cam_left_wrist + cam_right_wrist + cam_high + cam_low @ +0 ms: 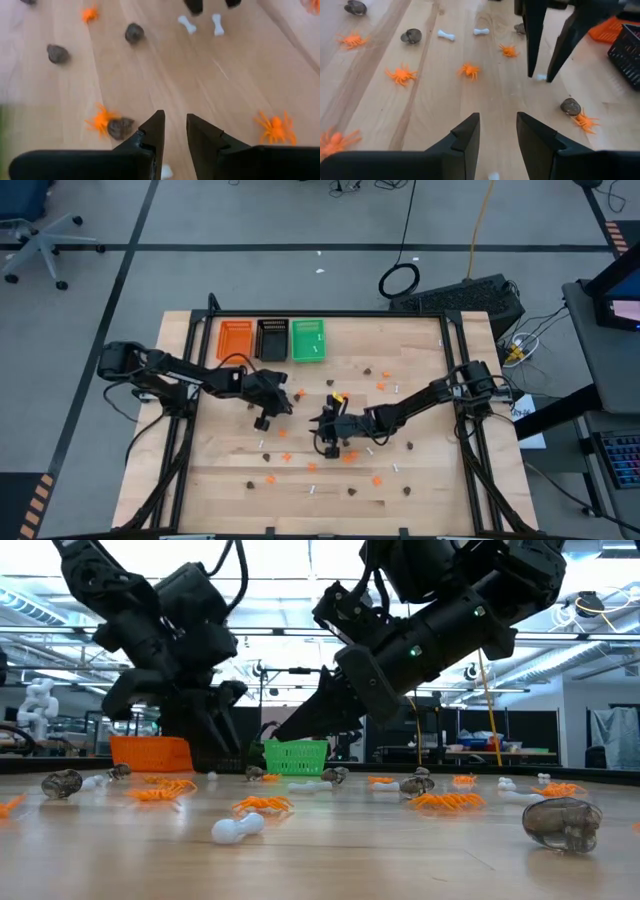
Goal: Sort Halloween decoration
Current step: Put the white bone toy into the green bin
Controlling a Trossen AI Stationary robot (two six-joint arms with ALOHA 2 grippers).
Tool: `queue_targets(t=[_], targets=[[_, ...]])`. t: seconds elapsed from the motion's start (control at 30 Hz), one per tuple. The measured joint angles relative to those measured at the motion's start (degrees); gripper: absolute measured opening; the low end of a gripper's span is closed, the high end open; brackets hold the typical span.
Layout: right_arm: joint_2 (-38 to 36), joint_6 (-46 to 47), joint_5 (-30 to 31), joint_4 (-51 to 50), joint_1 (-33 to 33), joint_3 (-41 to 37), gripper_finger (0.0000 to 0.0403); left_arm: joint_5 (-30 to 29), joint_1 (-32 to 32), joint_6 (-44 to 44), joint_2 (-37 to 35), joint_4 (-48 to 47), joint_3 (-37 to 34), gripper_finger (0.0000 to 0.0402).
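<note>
Your left gripper (543, 60) stands tips-down with fingers parted, nothing pinched, a white bone (540, 77) on the table just between them; right gripper (497, 131) likewise parted, empty.

Three trays (272, 340) stand side by side at the table's (420, 490) far edge, left of centre, while the spiders (381, 387), bones (396, 468) and skulls (408, 490) lie scattered over the middle and near part of the table. The left gripper (266, 418) hangs left of centre and the right gripper (328, 442) just right of it — near each other, apart.
</note>
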Motion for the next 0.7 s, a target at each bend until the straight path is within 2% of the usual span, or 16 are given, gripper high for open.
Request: queue_targets(t=[0.07, 0.23, 0.57, 0.7], targets=[[0.0, 0.0, 0.0, -0.1, 0.0, 0.0, 0.0114, -0.6, -0.1, -0.2, -0.8, -1.8, 0.0, 0.0083], [0.0, 0.2, 0.0, 0.0, 0.1, 0.0, 0.0114, -7.1, 0.8, -5.9, -0.8, -5.7, -0.1, 0.0084], [0.0, 1.3, -0.2, -0.1, 0.0, 0.0, 0.0114, -8.4, 0.7, -16.4, -0.4, -6.9, 0.0, 0.0085], [0.0, 1.3, -0.2, -0.2, 0.0, 0.0, 0.0114, -11.6, 0.2, -18.1, -0.4, -6.3, -0.8, 0.0108]])
